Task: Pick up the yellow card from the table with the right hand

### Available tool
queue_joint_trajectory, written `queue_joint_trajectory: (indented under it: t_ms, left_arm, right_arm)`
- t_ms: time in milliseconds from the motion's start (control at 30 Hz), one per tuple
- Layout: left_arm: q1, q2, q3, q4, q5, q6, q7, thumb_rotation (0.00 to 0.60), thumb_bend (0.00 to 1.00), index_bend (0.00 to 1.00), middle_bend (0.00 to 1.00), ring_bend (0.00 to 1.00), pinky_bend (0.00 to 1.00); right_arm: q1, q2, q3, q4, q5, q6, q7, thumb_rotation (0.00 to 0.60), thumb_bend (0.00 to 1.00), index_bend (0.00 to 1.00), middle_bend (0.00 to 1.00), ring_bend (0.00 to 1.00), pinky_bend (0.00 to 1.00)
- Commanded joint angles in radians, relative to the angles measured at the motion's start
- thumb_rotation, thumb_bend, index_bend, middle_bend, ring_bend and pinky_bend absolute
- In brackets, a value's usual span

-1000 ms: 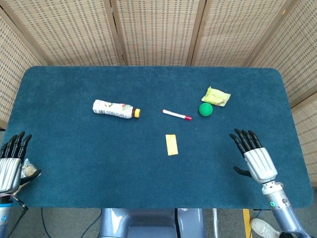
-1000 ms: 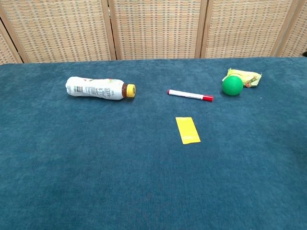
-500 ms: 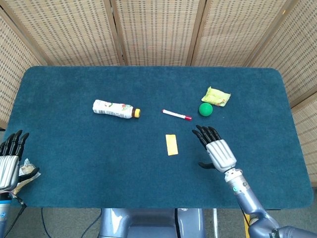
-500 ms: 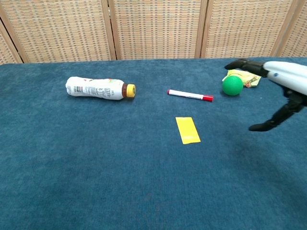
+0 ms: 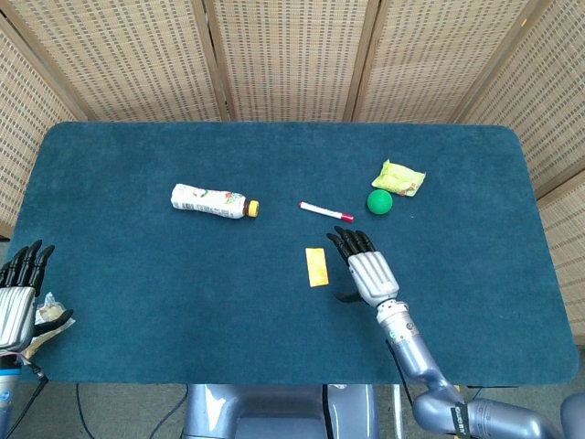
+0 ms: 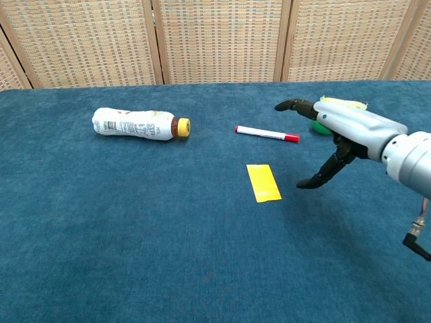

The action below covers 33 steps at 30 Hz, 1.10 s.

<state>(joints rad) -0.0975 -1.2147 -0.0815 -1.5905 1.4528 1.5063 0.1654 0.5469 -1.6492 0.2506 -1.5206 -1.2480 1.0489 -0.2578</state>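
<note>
Two hands showed at this moment. The right hand [image 5: 366, 269] hovered just right of the yellow card [image 5: 316, 266], not touching it, its fingers spread apart and its thumb pointing down toward the cloth, with nothing held. From the chest camera the same hand [image 6: 340, 128] hung above the table, right of the card [image 6: 263, 182], which lay flat near the middle of the blue table [image 5: 137, 293]. The left hand [image 5: 18, 302] sat at the near left edge, fingers extended and apart; a crumpled pale thing lay beside its thumb, and I could not tell whether the hand touched it. A white bottle with a yellow cap [image 5: 209, 200] lay on its side to the far left of the card. A red-capped marker [image 5: 326, 212] lay just beyond the card. A green ball [image 5: 379, 202] rested near a yellow-green packet [image 5: 398, 177], toward the far right.
</note>
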Motion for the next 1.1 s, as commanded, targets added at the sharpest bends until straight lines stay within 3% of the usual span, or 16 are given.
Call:
queue_joint_trajectory:
  t_ms: [33, 500, 1100]
  left_arm:
    - [0.0, 0.001, -0.001, 0.0, -0.002, -0.001, -0.002, 0.6, 0.07, 0.0, 0.0, 0.0, 0.11]
    - [-0.002, 0.009, -0.004, 0.0, -0.012, -0.007, -0.023, 0.6, 0.07, 0.0, 0.0, 0.0, 0.11]
    - [-0.007, 0.008, -0.008, 0.008, -0.029, -0.02, -0.033, 0.6, 0.07, 0.0, 0.0, 0.0, 0.11]
  right_arm:
    - [0.017, -0.023, 0.013, 0.023, 0.034, -0.013, -0.009, 0.6, 0.2, 0.05, 0.0, 0.0, 0.0]
    - [0.062, -0.119, 0.015, 0.11, 0.123, -0.033, -0.035, 0.6, 0.2, 0.05, 0.0, 0.0, 0.0]
    - [0.1, -0.206, 0.001, 0.264, 0.127, -0.048, 0.003, 0.6, 0.2, 0.05, 0.0, 0.0, 0.0]
